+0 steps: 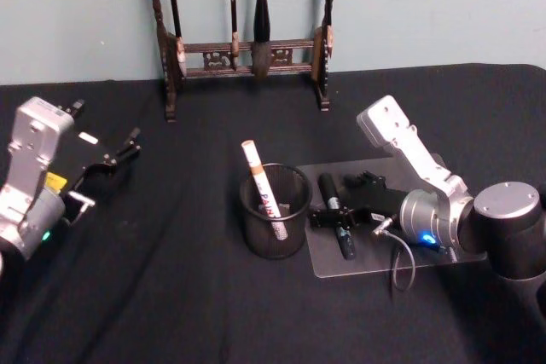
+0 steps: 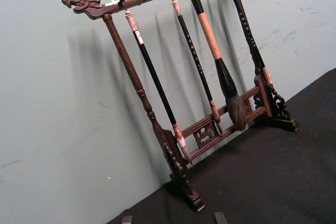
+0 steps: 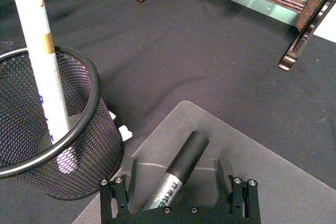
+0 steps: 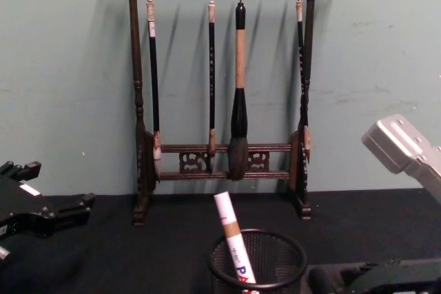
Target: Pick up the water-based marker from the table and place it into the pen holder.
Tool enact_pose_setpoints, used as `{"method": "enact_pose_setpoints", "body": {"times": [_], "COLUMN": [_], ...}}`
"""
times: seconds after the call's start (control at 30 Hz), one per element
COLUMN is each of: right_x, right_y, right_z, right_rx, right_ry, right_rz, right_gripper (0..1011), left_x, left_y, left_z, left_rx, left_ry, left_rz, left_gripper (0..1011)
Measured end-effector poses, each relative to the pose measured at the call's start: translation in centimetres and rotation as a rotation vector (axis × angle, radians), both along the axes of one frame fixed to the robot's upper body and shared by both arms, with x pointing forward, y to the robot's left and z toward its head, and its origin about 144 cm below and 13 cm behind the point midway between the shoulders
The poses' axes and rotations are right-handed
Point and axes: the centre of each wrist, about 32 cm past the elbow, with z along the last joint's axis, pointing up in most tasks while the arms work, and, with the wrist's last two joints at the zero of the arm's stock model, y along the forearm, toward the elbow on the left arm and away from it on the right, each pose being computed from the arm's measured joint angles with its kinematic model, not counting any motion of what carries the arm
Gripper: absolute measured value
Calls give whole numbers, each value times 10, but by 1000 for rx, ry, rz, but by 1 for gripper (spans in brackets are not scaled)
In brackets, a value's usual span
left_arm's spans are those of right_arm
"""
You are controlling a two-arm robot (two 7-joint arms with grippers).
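Note:
The water-based marker, black with a silver label, lies on a clear mat just right of the pen holder. My right gripper is low over the mat and open. In the right wrist view its fingers stand on either side of the marker, with a gap on both sides. The pen holder is a short black mesh cup with a white paint pen leaning in it. My left gripper is parked at the far left, open and empty.
A tall dark wooden rack of hanging calligraphy brushes stands at the table's back edge against the wall, behind the cup. Black cloth covers the table. Bare cloth lies between the left arm and the cup.

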Motion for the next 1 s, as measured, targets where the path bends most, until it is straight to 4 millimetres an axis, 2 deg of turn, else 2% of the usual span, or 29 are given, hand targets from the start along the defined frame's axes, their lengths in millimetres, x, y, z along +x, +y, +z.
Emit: {"method": "enact_pose_setpoints", "body": {"times": [0.2, 0.37, 0.6, 0.67, 0.7, 0.77, 0.8, 0.83, 0.93, 1.0], "right_x": [0, 0, 0, 0, 0, 0, 0, 0, 0, 0], "right_y": [0, 0, 0, 0, 0, 0, 0, 0, 0, 0], "right_z": [0, 0, 0, 0, 0, 0, 0, 0, 0, 0], "right_rx": [1, 2, 3, 3, 3, 3, 3, 3, 3, 3], "right_ry": [2, 2, 3, 3, 3, 3, 3, 3, 3, 3], "right_rz": [0, -1, -1, -1, -1, -1, -2, -2, -2, -2], "right_gripper": [1003, 918, 708, 678, 609, 569, 507, 507, 387, 345], "left_x": [0, 0, 0, 0, 0, 0, 0, 0, 0, 0], "left_y": [0, 0, 0, 0, 0, 0, 0, 0, 0, 0], "left_z": [0, 0, 0, 0, 0, 0, 0, 0, 0, 0], "left_rx": [0, 0, 0, 0, 0, 0, 0, 0, 0, 0], "left_ry": [0, 0, 0, 0, 0, 0, 0, 0, 0, 0], "left_rz": [0, 0, 0, 0, 0, 0, 0, 0, 0, 0], "left_gripper": [1001, 1001, 1001, 1001, 1001, 1001, 1001, 1001, 1001, 1001]}}
